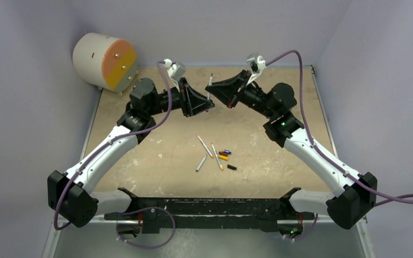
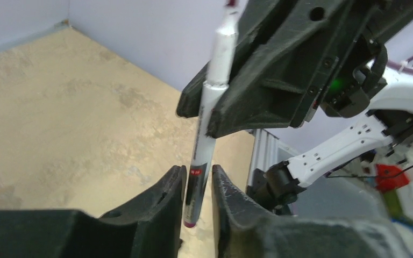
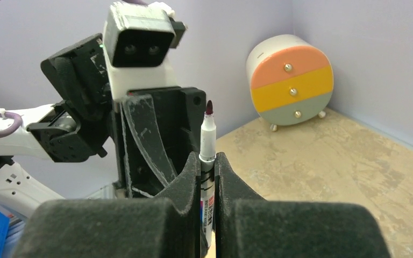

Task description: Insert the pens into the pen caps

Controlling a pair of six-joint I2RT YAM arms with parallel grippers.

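Above the mottled tan table's (image 1: pixel 156 134) far middle, overhead, the left gripper (image 1: pixel 209 105) and right gripper (image 1: pixel 214 89) meet on one near-upright pen (image 1: pixel 210 86); pen caps (image 1: pixel 226 156) and three more pens (image 1: pixel 205 145) lie near-centre, close together, slightly rightward.
Left wrist: left gripper (image 2: pixel 198 188) fingers flank its lower end; pinching, I cannot tell.
Right wrist: right gripper (image 3: pixel 208 166) clamps the barrel, tip upward, purple walls (image 3: pixel 355 43) behind

You worked between pale lavender walls (image 1: pixel 204 27) in even light, on a mottled tan counter (image 1: pixel 156 145) with a small round drawer cabinet (image 1: pixel 106 61), peach, orange and grey, standing at its far left corner.
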